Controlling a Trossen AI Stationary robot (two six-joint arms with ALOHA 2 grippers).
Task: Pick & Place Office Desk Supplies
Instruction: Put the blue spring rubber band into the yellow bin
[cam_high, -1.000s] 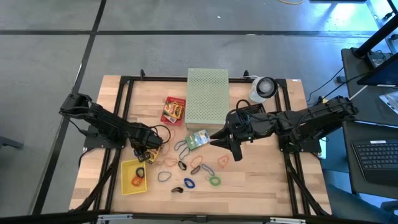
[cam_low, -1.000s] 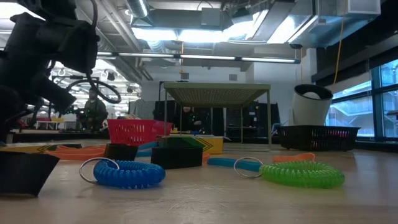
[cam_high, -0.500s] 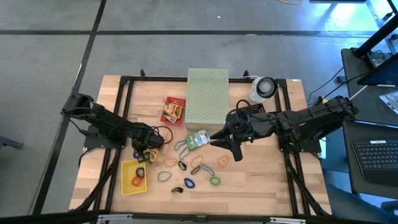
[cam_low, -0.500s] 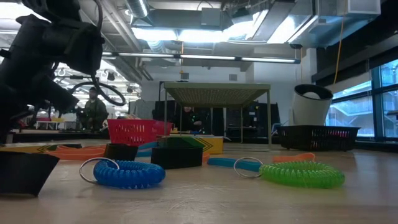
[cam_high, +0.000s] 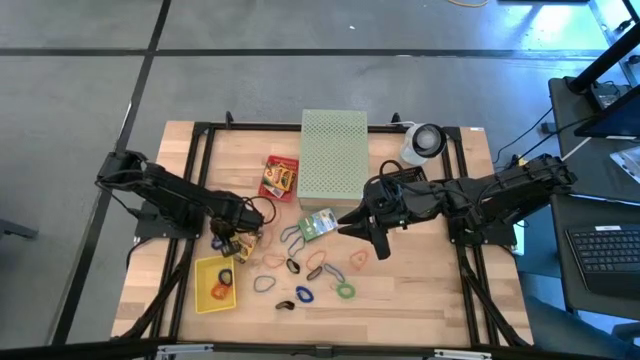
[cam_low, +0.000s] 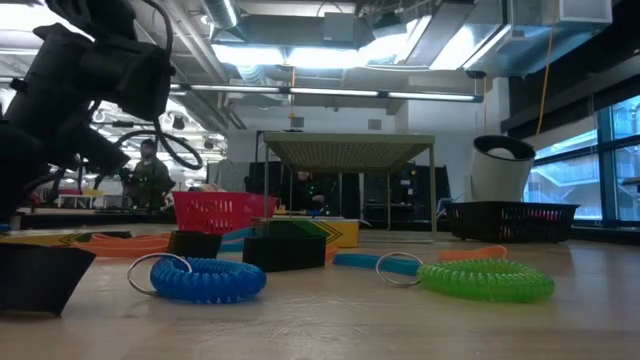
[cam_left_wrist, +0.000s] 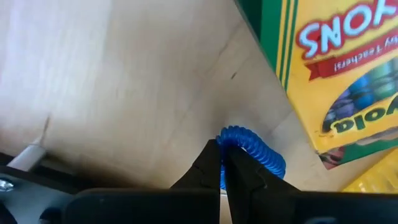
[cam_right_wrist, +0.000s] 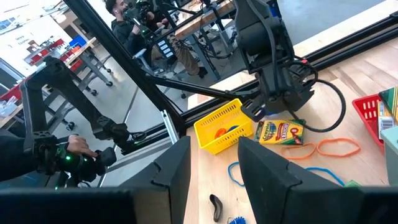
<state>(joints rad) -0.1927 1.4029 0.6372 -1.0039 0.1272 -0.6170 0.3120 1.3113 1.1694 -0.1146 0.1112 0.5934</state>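
Note:
My left gripper (cam_high: 224, 241) points down beside a yellow Crayola box (cam_left_wrist: 336, 74), just beyond the yellow basket (cam_high: 215, 283), and is shut on a blue coiled loop (cam_left_wrist: 252, 148). My right gripper (cam_right_wrist: 214, 168) stands open in the air over the table's middle (cam_high: 352, 222), near a green-and-yellow card box (cam_high: 318, 223), and holds nothing. Loose loops lie on the wood near the front: a blue one (cam_low: 205, 280), a green one (cam_low: 485, 280) and orange ones (cam_right_wrist: 339, 147). Black clips (cam_low: 283, 250) lie among them. My left gripper pinches one end of the blue coiled loop (cam_left_wrist: 231, 135) between its two fingertips (cam_left_wrist: 208, 163), coming from above and pointing down. The rest of the coil curves away past the fingers toward the Crayola box. Whether it is clear of the wood, I cannot tell.
The large pale green perforated box (cam_high: 334, 152) stands at the far middle, with a red basket (cam_high: 279, 177) holding a crayon box to its left. A white roll (cam_high: 424, 141) sits at the far right. A black frame (cam_high: 200, 190) runs round the table. People work in the room behind.
My left arm has shifted a little over the Crayola box beside the yellow basket. The loops and clips on the table lie as before.

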